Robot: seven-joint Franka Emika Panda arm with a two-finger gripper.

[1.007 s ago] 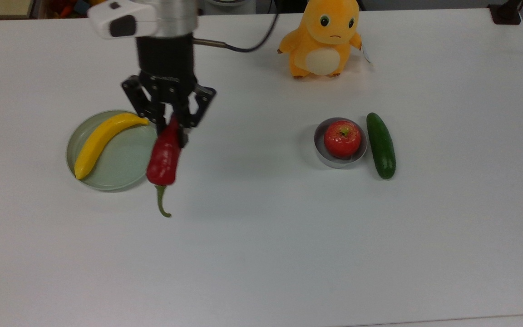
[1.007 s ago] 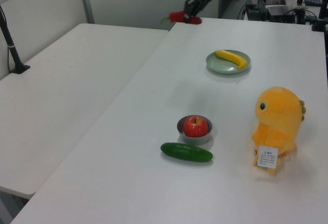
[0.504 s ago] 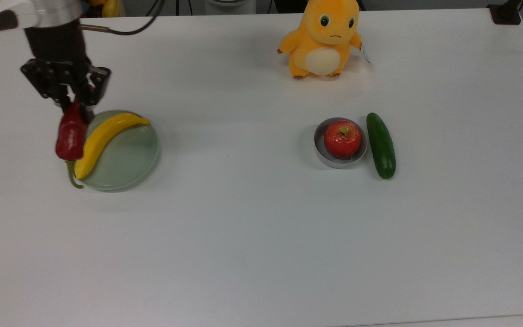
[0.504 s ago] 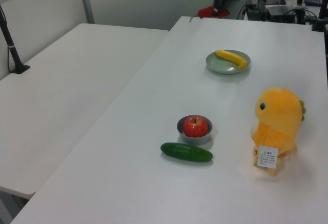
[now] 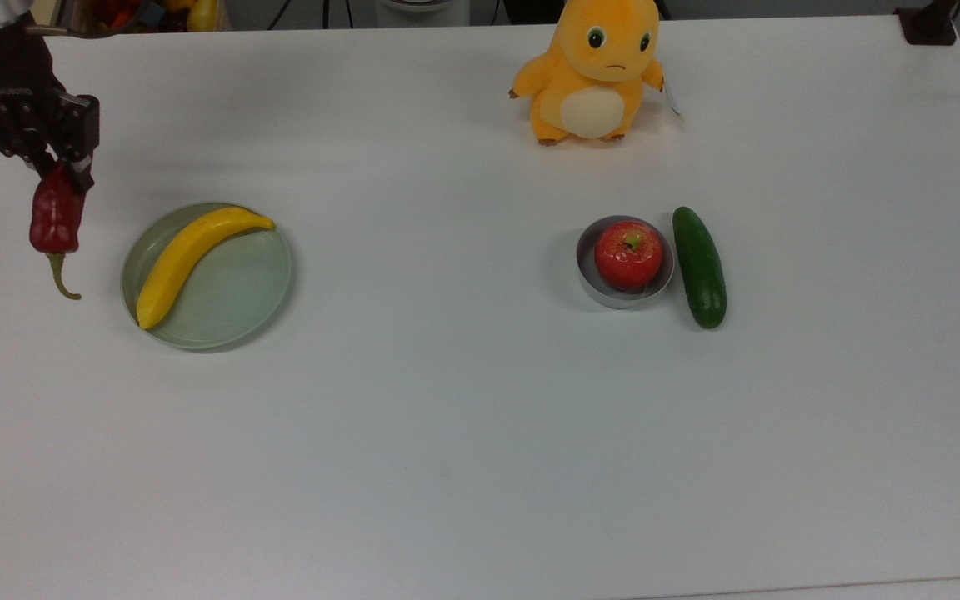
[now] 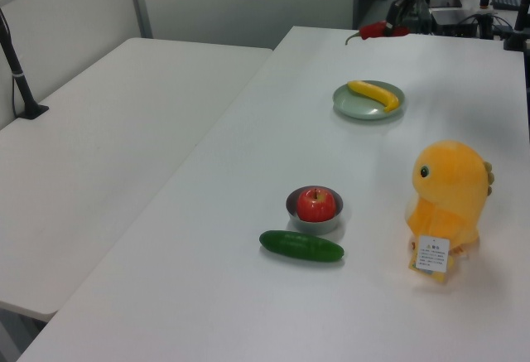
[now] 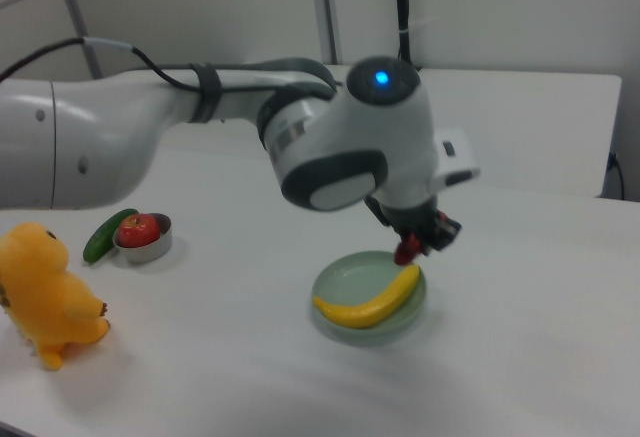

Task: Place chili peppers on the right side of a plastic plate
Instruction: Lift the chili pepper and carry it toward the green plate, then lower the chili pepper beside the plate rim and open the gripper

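Evidently we had the gripper (image 5: 59, 167) clenched across the body of the chili pepper (image 5: 55, 218), which lay about level in the fingers with the curled green stem pointing sideways; in the top view the pepper sat off the plastic plate (image 5: 234, 287), just beyond the plate's rim on the top view's left, and apparently above the table (image 5: 480, 433) rather than resting on it. In the left view the pepper (image 6: 377, 30) showed past the far side of the plate (image 6: 354, 105); in the right view it (image 7: 407, 250) was held at the plate's (image 7: 345, 284) far right edge. We judged the step in hand to be bringing the pepper down beside the plate; the task's "right" seemed to answer to the top view's left, so this side looked correct.

To do it well, we thought, we needed a slow, straight descent so the level pepper would come down gently; the body would likely touch about flat, so it should be allowed to settle away from the rim and not onto it. We meant to keep clear of the banana (image 5: 188, 254) lying on the plate, and to release only once the pepper rested on the table; a wrinkled, glossy pepper might roll a little, so a low release seemed wise; afterwards a vertical retreat would avoid nudging it.
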